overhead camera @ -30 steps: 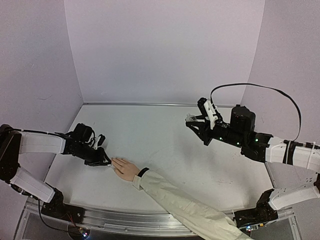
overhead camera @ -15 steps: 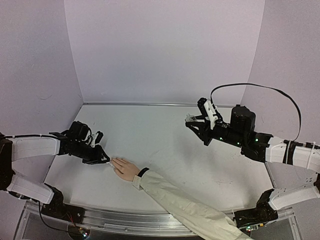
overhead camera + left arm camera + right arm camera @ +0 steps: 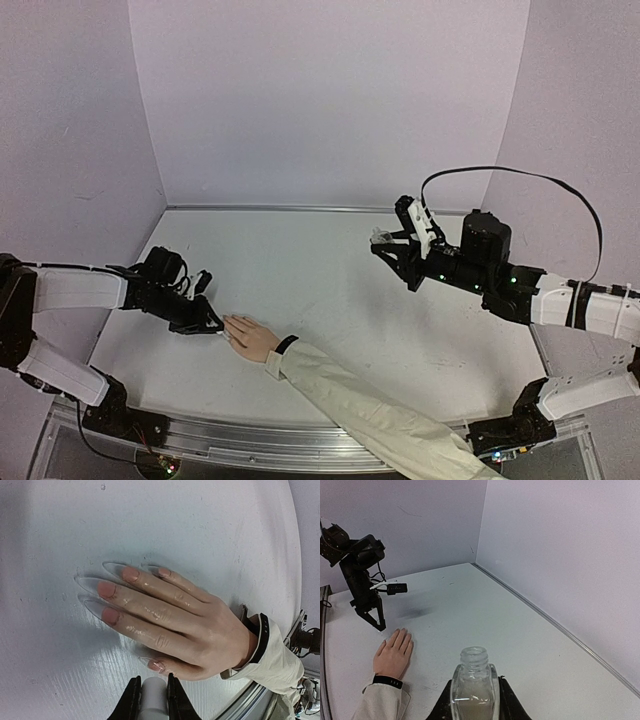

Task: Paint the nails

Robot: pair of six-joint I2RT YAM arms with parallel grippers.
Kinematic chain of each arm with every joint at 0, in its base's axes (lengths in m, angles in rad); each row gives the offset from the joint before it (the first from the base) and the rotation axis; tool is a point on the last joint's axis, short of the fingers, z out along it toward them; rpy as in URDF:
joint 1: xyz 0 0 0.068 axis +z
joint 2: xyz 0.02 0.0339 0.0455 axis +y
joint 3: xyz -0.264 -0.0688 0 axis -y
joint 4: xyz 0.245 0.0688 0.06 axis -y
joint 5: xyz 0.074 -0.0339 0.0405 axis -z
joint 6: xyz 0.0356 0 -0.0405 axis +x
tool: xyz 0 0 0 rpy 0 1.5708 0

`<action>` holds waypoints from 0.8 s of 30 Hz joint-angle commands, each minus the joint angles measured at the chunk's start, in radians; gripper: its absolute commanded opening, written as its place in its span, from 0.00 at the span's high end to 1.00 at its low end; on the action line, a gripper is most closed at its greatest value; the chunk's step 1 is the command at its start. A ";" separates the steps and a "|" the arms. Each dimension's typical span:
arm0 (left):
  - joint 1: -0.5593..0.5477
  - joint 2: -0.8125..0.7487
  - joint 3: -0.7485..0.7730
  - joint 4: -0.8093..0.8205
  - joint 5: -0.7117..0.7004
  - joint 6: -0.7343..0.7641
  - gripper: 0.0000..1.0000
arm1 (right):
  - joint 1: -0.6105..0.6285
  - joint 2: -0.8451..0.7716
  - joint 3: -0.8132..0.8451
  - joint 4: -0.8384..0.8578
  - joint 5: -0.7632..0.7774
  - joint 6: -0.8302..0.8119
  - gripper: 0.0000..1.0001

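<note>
A light-skinned hand [image 3: 252, 338] with a black wristband [image 3: 286, 345] and cream sleeve [image 3: 360, 405] lies flat, palm down, on the white table. In the left wrist view its long pale nails [image 3: 106, 589] point left, and the thumb nail [image 3: 156, 665] lies just ahead of my left gripper [image 3: 151, 682]. That gripper is shut on a small white cylinder [image 3: 152, 697]; no bristles show. In the top view the left gripper [image 3: 205, 322] is at the fingertips. My right gripper [image 3: 474, 692] is shut on an open clear glass bottle [image 3: 474, 670] with pale liquid, held above the table at right [image 3: 392, 245].
Lilac walls close the table at the back and both sides, with a seam [image 3: 300, 208] along the far edge. A metal rail [image 3: 250, 440] runs along the near edge. A black cable [image 3: 520, 175] loops above the right arm. The sleeve crosses the near middle of the table.
The left arm shifted slightly, but its gripper stayed at the hand's fingertips. The right arm and the hand have not moved.
</note>
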 commanded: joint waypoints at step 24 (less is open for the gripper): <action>0.003 0.039 0.028 0.068 -0.004 0.010 1.00 | -0.004 -0.001 0.012 0.066 -0.003 0.003 1.00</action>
